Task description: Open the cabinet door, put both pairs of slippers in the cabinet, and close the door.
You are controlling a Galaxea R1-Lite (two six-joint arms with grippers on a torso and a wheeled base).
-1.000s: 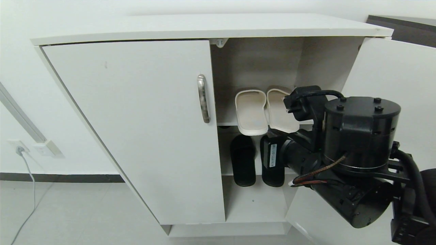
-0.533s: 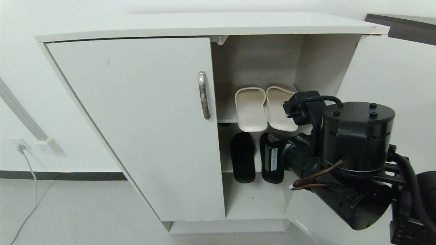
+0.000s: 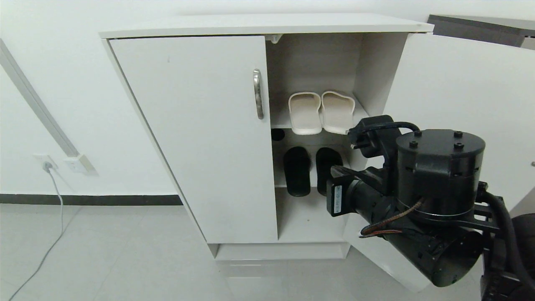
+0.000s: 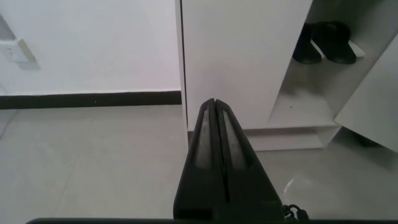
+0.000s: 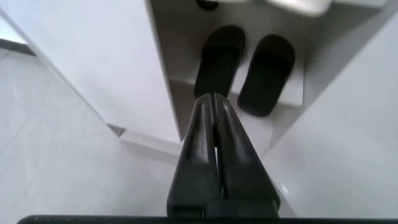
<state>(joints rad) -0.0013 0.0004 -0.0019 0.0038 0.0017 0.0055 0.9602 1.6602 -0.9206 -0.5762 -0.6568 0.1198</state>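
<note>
Right tool (image 5: 215, 101), closed and empty, beside the open door (image 3: 451, 92); heels of the black slippers (image 3: 311, 169) at the shelf (image 3: 309, 217) edge could stop it shutting fully.

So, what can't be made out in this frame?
- Head view: near end of the right black slipper, hidden by the right arm.
- Head view: dark round thing under the upper shelf, too shadowed to identify.
- Right wrist view: white slippers, cut off by the edge.

Black slipper (image 3: 328, 161) partly behind the right arm (image 3: 434, 179), open door (image 3: 455, 92) cut by the edge, dark round thing (image 3: 277, 134) unidentifiable
</note>
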